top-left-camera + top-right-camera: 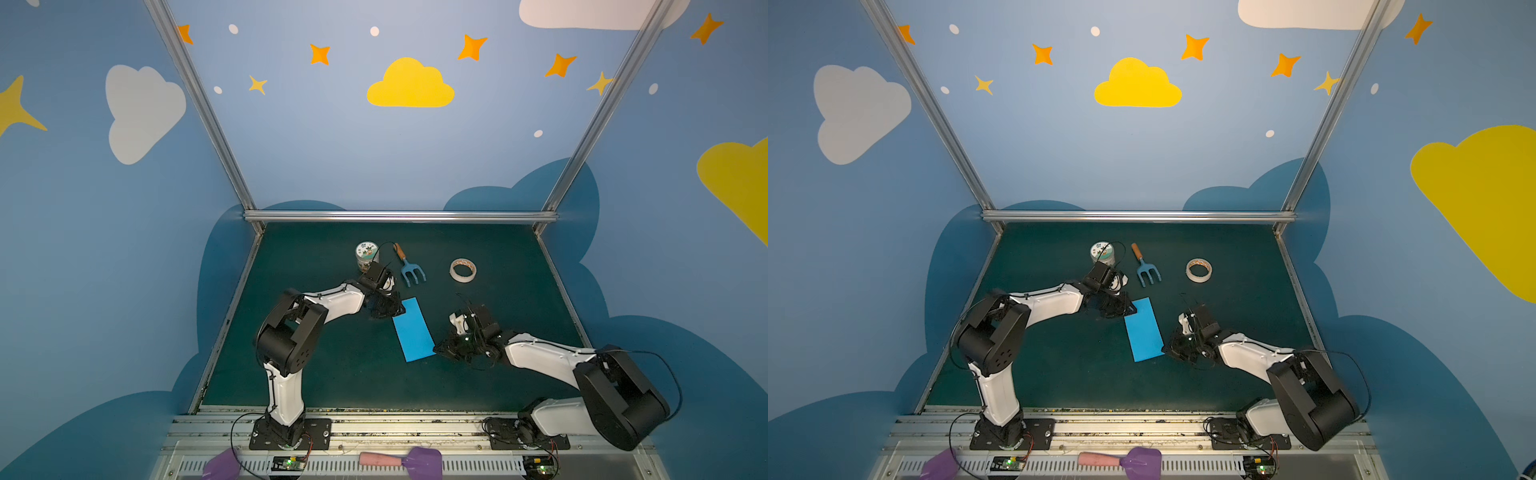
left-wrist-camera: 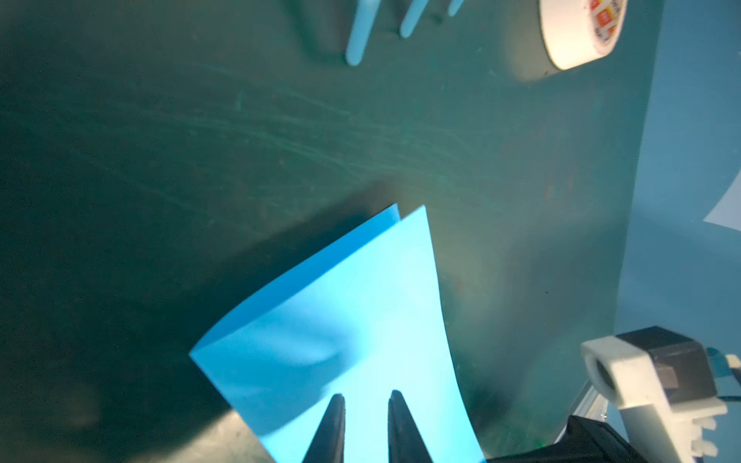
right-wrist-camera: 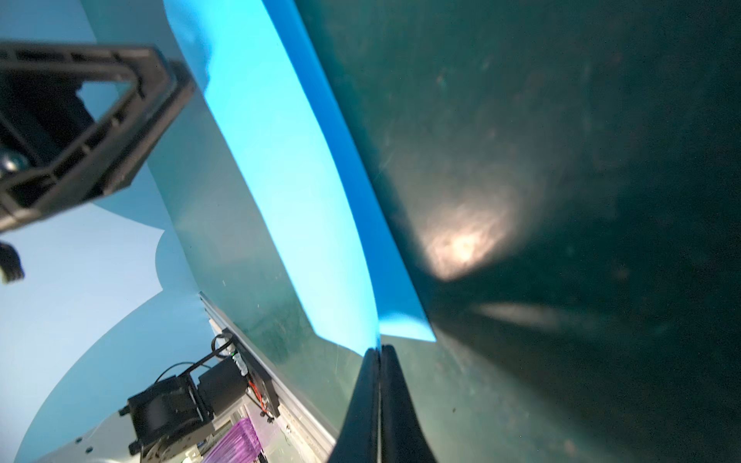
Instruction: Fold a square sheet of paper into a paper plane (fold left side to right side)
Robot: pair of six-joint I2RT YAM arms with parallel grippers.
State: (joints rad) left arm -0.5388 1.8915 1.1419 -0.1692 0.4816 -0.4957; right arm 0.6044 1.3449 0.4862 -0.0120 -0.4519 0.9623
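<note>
The square sheet of paper [image 1: 411,330], doubled into a long rectangle, lies midway on the green mat [image 1: 332,374], between the two claws; the left gripper [image 2: 367,395] sits over its far left corner, jaws a slit apart with blue showing between them, contact with the sheet not clear. The right gripper [image 3: 379,348] is at the near right corner, jaws pressed together; the bowed upper layer's edge runs into their tips, seemingly pinched; the lower layer lies flat beside.
</note>
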